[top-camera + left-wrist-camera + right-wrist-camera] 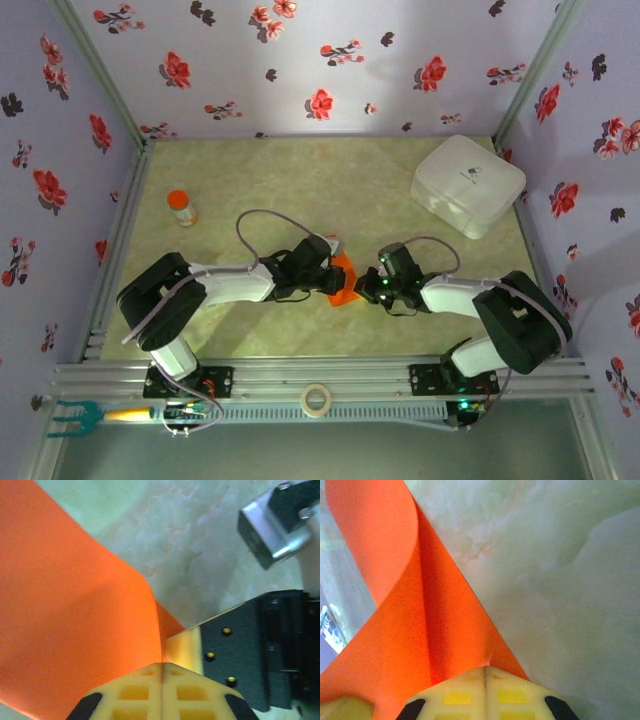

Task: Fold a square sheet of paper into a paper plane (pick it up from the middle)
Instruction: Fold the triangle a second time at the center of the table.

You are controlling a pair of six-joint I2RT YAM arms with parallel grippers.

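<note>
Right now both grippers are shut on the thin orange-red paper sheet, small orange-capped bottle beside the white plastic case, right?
Not beside: top external view shows the small orange-capped bottle at left, the white plastic case at far right. Left gripper and right gripper are shut on the thin orange-red paper sheet.

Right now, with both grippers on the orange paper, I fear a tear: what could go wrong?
The left gripper and right gripper are both shut on the square sheet of paper, close together; pulling apart could tear it. The sheet bows in a loose curl, so a crease may land crooked. The two grippers nearly touch and might collide.
</note>
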